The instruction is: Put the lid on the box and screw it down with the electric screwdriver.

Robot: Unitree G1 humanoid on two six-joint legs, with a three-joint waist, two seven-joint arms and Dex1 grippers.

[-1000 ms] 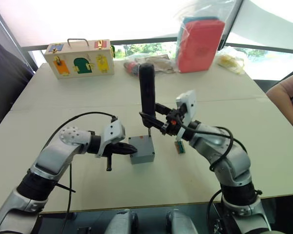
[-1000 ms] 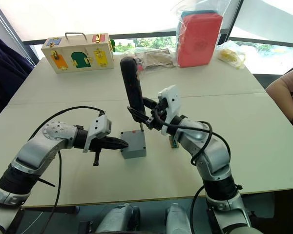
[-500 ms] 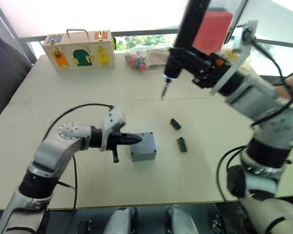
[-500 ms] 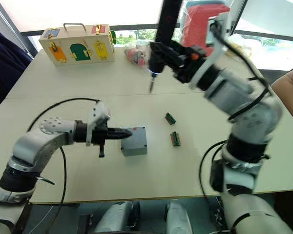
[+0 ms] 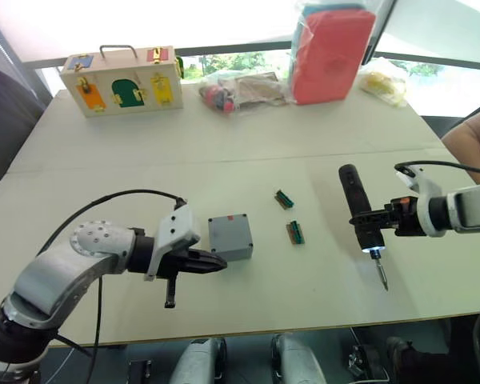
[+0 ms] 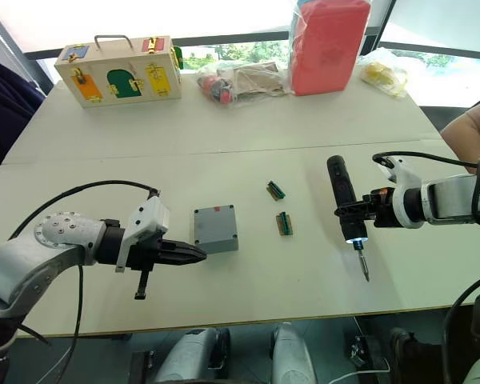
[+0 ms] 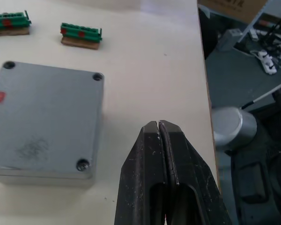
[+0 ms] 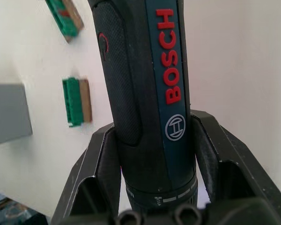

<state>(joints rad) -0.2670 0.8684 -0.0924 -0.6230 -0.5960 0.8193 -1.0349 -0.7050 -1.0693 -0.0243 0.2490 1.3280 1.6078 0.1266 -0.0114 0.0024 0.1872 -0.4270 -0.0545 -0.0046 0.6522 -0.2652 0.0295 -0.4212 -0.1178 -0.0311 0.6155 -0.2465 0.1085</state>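
The grey box [image 5: 230,238] stands mid-table with the lid [image 7: 47,108] lying flat on top of it; corner holes and a small red mark show. My left gripper [image 5: 219,262] is shut and holds nothing, its tip just off the box's near-left corner and not touching it. Out to the right, my right gripper [image 5: 366,226] is shut on the electric screwdriver [image 5: 358,206]. The black tool lies low and nearly flat over the table, its tip light on and its bit [image 5: 381,274] pointing at the near edge. The fingers [image 8: 103,154] clamp its barrel [image 8: 145,89].
Two small green strips [image 5: 284,199] [image 5: 295,233] lie between box and screwdriver. At the back stand a wooden box with coloured doors [image 5: 122,80], plastic bags [image 5: 240,92] and a bagged red case [image 5: 332,52]. A person's arm [image 5: 472,136] rests at the right edge.
The right arm lifted the screwdriver off the box, swung it high, then brought it down flat at the right. The left gripper drew back from the box. The camera shifted.
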